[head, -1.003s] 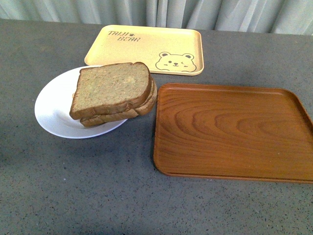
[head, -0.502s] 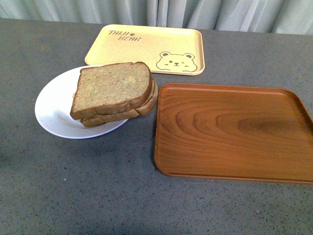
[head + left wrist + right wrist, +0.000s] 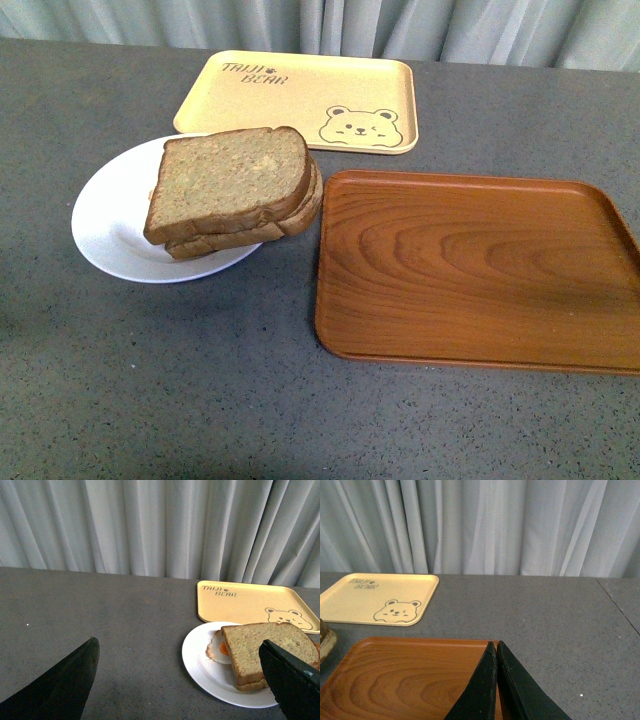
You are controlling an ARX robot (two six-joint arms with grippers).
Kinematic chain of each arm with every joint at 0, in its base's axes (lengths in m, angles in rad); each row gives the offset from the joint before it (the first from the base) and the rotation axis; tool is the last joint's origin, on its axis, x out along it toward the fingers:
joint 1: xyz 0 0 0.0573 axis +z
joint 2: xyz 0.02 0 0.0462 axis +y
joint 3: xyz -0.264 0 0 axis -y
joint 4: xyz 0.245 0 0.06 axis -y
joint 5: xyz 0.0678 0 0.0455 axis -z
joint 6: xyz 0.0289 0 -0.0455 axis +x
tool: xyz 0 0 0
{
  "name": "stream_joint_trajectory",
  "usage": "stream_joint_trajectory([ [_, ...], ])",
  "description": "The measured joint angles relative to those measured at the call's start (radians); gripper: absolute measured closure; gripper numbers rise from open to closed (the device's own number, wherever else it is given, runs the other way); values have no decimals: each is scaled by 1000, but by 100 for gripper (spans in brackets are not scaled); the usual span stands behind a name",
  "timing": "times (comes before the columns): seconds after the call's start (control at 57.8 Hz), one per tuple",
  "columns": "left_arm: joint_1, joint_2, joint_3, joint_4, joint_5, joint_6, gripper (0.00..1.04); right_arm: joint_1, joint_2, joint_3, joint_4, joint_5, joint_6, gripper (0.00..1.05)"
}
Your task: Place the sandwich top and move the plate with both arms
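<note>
The left end effector [image 3: 177, 644] is released, its two black fingers [image 3: 65, 685] spread wide with bare grey tabletop [image 3: 100, 610] between them. Ahead of it, off toward one finger, sits the plain round white shallow plate [image 3: 200, 665]. On the plate rests the thick, roughly square slice of speckled brown wholegrain bread [image 3: 267, 647], the sandwich top. It lies flat as the upper layer of a stack, and a fried egg with orange yolk [image 3: 219, 648] peeks out from under it on the side nearer this end effector. One finger overlaps a corner of the sandwich in the left wrist view; whether they touch cannot be told. Beyond the plate lies the pale yellow bear-print rectangular tray [image 3: 250, 600], with a grey pleated curtain [image 3: 150, 525] behind.

The right end effector [image 3: 495, 645] is clenched, its fingers pressed together with nothing between them. Its tips sit over the far rim of the brown wooden rectangular tray [image 3: 405, 675], which spreads below it and to one side. The yellow tray is further ahead.

From the front view neither arm shows. The sandwich top [image 3: 228, 180] covers a thinner, round-edged brown slice [image 3: 305, 205] on the plate [image 3: 100, 215], just beside the wooden tray's rim [image 3: 322, 250].
</note>
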Motion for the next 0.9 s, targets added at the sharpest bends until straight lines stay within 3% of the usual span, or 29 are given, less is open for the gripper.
stream_joint_trajectory([
  [0.329,0,0,0,0,0,0,9,0,-245,-1,-225,0,0,103],
  [0.899,0,0,0,0,0,0,9,0,-453,-1,-429,0,0,103],
])
